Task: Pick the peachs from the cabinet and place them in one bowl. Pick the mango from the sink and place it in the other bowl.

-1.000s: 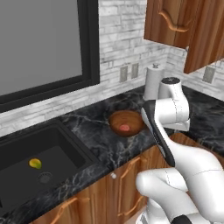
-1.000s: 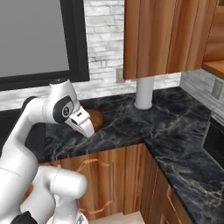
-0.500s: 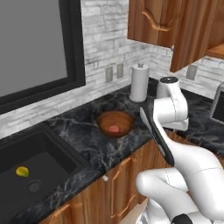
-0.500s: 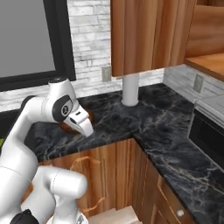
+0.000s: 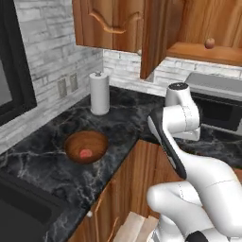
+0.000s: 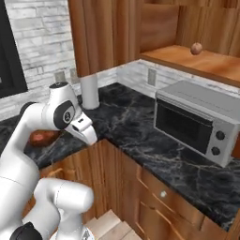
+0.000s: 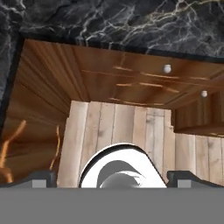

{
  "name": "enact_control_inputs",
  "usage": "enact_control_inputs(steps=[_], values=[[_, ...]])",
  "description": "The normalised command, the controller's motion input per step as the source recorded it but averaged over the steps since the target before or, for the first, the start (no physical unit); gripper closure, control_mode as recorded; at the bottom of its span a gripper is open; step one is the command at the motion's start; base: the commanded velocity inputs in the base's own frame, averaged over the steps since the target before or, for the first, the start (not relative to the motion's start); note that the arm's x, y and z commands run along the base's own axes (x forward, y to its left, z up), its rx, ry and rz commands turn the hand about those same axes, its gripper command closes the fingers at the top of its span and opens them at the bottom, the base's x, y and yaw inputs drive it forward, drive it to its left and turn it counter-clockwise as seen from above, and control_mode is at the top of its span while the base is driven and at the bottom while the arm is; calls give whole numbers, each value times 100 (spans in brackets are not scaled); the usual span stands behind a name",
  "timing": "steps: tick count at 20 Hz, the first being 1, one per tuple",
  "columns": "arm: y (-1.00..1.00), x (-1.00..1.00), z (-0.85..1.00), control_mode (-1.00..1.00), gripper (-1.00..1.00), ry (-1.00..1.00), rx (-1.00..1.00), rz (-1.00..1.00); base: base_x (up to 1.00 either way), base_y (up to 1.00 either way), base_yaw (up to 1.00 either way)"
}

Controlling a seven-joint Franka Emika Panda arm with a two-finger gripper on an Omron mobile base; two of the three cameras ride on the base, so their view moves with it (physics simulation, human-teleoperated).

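A dark wooden bowl [image 5: 86, 142] sits on the black marble counter with one peach [image 5: 86, 153] inside it; in the right base view the bowl [image 6: 41, 137] peeks out behind my arm. A second peach [image 5: 209, 43] [image 6: 196, 48] rests on the open cabinet's plank shelf [image 5: 198, 53] [image 6: 206, 63], high at the right. My gripper [image 7: 113, 178] points down past the counter edge at the floor, its fingertips [image 7: 41, 176] wide apart with nothing between them. A corner of the black sink [image 5: 21, 212] shows at the lower left. The mango and the other bowl are out of view.
A white paper-towel roll [image 5: 99, 93] [image 6: 89, 91] stands against the brick wall behind the bowl. A silver toaster oven [image 6: 199, 119] [image 5: 215, 97] sits on the counter under the shelf. The cabinet's open door [image 5: 153, 33] hangs left of the shelf. Wooden drawer fronts [image 7: 131, 83] lie below the hand.
The base has turned right, so both base views have shifted: the sink has slid off to the left, and the cabinet shelf and toaster oven have come in. The arm's pose and open gripper are unchanged.
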Motion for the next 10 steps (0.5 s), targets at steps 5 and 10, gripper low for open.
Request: enact_control_inputs(steps=[5,10], values=[[0,0,0,100,-100,0,0,0,0,-6,-70],[0,0,0,100,-100,0,0,0,0,0,-63]])
